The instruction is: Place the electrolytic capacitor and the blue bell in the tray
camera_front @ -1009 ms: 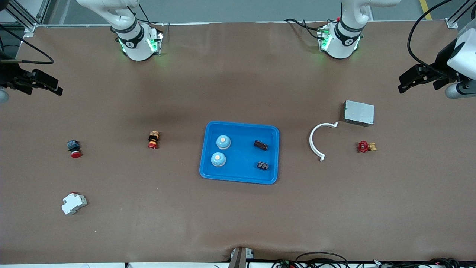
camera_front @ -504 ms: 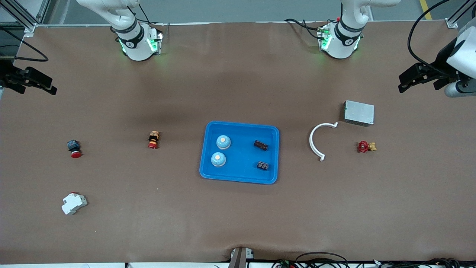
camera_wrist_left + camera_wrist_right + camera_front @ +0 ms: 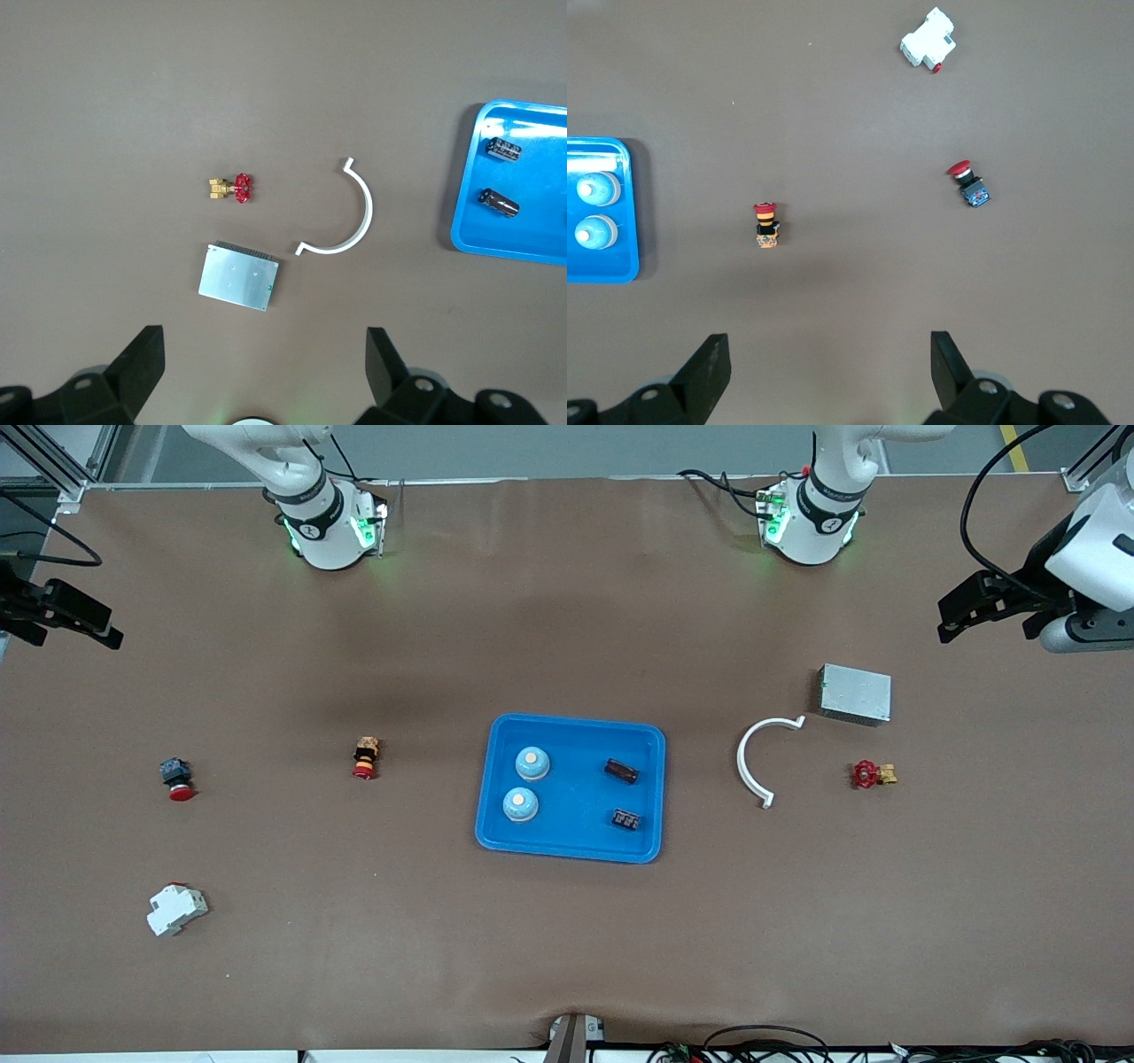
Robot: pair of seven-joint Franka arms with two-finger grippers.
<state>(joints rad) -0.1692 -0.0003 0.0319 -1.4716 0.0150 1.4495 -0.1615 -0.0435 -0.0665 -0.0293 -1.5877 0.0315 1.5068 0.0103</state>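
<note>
The blue tray (image 3: 571, 724) lies mid-table. In it lie two light blue bells (image 3: 532, 762) (image 3: 520, 804) and two dark electrolytic capacitors (image 3: 621, 771) (image 3: 626, 819). My left gripper (image 3: 955, 615) hangs open and empty, high over the left arm's end of the table. My right gripper (image 3: 108, 627) hangs open and empty, high over the right arm's end. The left wrist view shows the open gripper (image 3: 264, 363), the tray (image 3: 532, 235) and both capacitors (image 3: 502, 148) (image 3: 499, 202). The right wrist view shows the open gripper (image 3: 828, 363), the tray (image 3: 620, 257) and both bells (image 3: 596, 188) (image 3: 594, 233).
Toward the left arm's end lie a white curved strip (image 3: 753, 766), a grey metal box (image 3: 855, 693) and a red-handled brass valve (image 3: 871, 774). Toward the right arm's end lie an orange-and-red push button (image 3: 365, 757), a red-capped button (image 3: 175, 777) and a white breaker (image 3: 176, 909).
My right gripper has drawn back toward the table's edge at the right arm's end. My left gripper has shifted slightly. Nothing on the table has moved.
</note>
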